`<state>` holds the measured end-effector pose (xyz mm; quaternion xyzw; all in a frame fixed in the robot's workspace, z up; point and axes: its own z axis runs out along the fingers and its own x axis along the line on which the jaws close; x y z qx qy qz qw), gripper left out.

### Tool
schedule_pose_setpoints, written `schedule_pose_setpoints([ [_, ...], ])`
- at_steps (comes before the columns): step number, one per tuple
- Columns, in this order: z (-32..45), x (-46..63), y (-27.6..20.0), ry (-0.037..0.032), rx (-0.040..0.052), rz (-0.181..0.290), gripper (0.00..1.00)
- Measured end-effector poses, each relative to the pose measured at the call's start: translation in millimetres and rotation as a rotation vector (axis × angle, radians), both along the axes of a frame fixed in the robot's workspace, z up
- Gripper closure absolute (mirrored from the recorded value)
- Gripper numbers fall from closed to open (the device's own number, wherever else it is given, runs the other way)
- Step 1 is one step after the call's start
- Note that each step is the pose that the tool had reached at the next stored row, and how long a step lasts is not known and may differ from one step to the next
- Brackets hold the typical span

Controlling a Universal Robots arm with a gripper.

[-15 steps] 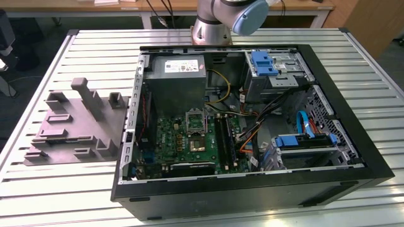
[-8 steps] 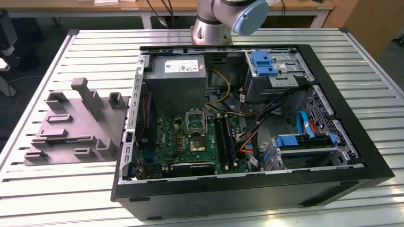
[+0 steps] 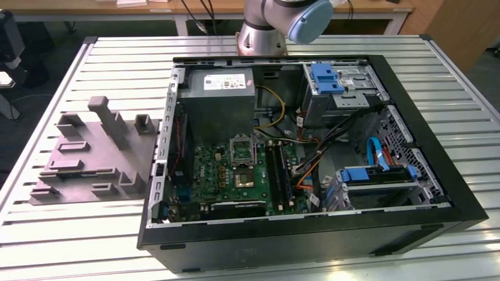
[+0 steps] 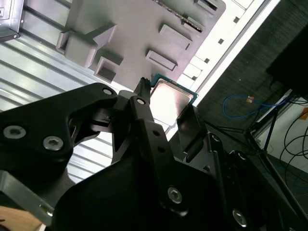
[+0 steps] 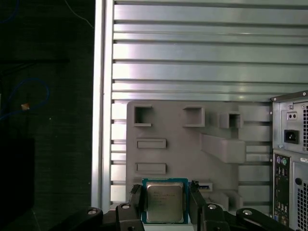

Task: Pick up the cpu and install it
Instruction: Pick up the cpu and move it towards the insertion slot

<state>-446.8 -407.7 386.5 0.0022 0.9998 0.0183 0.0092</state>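
The gripper (image 5: 165, 191) has its two black fingers (image 5: 136, 199) closed narrow on the cpu (image 5: 165, 203), one finger on each of two opposite edges. The chip sits flat between them with its silvery top toward the camera in the first wrist view. In both wrist views the cpu (image 4: 169, 99) hangs over the grey moulded tray (image 5: 192, 144), well above it. Raised blocks and hollow pockets of the tray lie around the chip. The tray rests on the slatted metal table (image 3: 70, 234). In the exterior view it lies just beside the open computer case (image 3: 312, 246), on the exterior view's left. Inside the case are the green motherboard (image 3: 226, 175) with its socket (image 3: 242, 146), a grey power supply (image 3: 222, 88) and a bundle of cables (image 3: 328, 146) beside the board. The arm (image 3: 270, 23) rises behind the case.
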Motion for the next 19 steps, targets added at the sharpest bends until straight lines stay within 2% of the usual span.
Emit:
schedule_pose_setpoints([
  [19, 0.0, 8.6, 0.0, 0.0, 0.0, 0.0, 0.53],
])
